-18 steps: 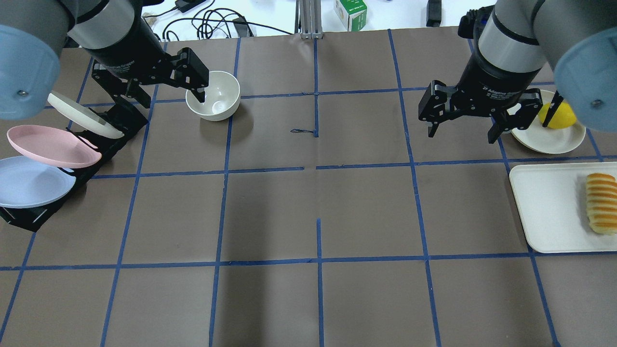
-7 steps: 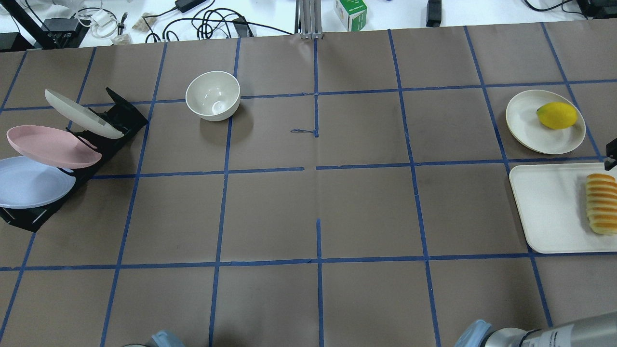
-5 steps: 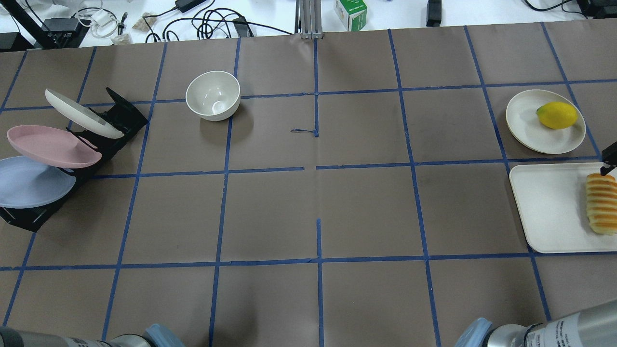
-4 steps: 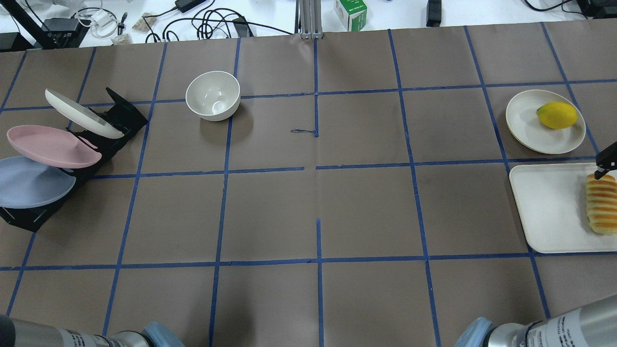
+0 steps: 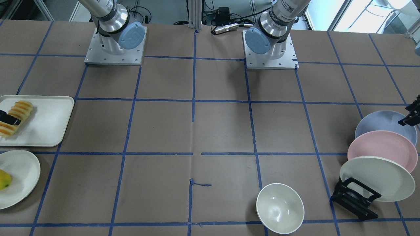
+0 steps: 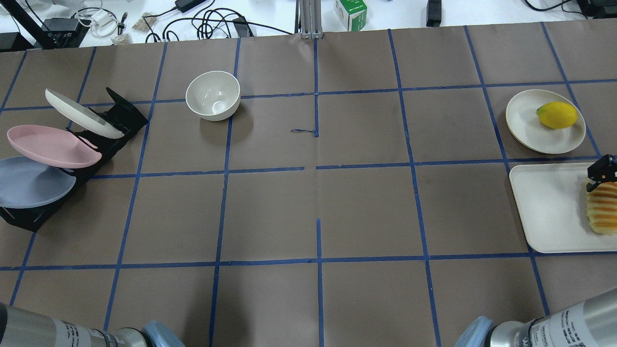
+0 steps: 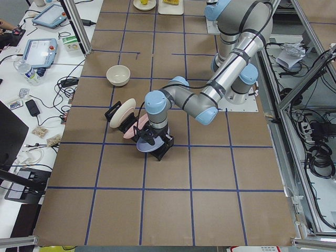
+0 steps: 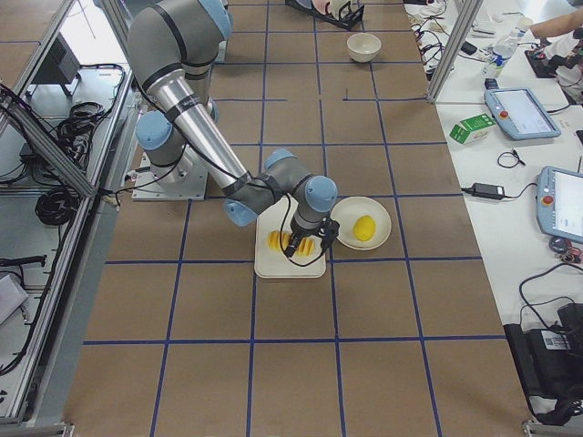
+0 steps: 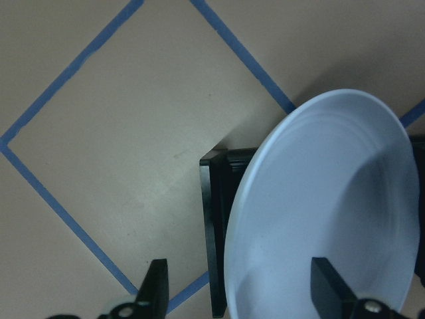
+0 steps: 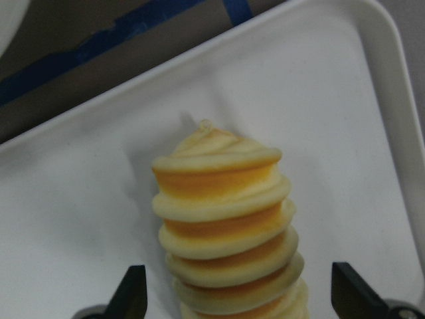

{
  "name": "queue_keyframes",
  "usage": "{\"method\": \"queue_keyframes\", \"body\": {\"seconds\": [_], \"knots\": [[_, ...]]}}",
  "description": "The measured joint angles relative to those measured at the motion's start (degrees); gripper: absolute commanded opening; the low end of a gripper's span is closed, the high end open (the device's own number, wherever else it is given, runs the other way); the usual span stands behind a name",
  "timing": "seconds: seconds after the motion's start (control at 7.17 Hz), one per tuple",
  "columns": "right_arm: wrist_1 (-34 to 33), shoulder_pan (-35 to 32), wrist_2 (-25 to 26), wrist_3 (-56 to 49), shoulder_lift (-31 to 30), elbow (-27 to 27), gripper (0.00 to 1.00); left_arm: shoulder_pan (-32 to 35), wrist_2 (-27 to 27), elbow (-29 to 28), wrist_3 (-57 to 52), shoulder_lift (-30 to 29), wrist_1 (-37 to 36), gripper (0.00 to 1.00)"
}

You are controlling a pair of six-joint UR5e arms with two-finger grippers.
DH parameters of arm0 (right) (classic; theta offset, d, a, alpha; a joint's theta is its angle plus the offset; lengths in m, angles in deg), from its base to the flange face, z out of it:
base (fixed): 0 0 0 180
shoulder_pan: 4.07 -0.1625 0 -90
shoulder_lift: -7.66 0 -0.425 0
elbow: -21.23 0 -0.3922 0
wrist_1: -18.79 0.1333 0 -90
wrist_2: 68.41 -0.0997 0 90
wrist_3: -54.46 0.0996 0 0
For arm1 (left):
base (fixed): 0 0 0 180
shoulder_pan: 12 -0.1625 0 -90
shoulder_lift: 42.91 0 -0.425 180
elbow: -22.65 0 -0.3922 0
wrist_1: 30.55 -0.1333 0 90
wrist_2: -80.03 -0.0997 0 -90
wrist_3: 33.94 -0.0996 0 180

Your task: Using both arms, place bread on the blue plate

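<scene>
Nothing is held yet. The right gripper (image 10: 240,292) is spread wide, and the bread (image 10: 222,219) is seen lying between its fingers on the white tray (image 10: 80,219), ungripped. The left gripper (image 9: 242,289) is likewise held apart, with the rim of the blue plate (image 9: 325,199) framed between its fingers while the plate is propped in the black rack (image 9: 214,232). Both grasps, the lifts, the plate's setting-down and the bread's placing on it are judged to be left.
</scene>
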Motion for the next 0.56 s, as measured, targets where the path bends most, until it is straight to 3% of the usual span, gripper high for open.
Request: {"method": "queue_keyframes", "body": {"seconds": [0.14, 0.28, 0.42, 0.56], "knots": [[0.0, 0.0, 1.0, -0.2, 0.6, 0.0, 0.47, 0.0, -2.3, -0.1, 0.1, -0.9, -0.1, 0.48], [0.1, 0.1, 2.1, -0.4, 1.1, 0.0, 0.16, 0.0, -4.8, -0.4, 0.3, -1.6, -0.2, 0.38], [0.3, 0.1, 2.5, -0.5, 1.4, 0.0, 0.0, 0.1, -5.7, -0.5, 0.4, -1.8, -0.2, 0.24], [0.7, 0.1, 2.6, -0.5, 1.3, 0.0, 0.0, 0.1, -5.9, -0.6, 0.4, -1.7, -0.3, 0.14]]}}
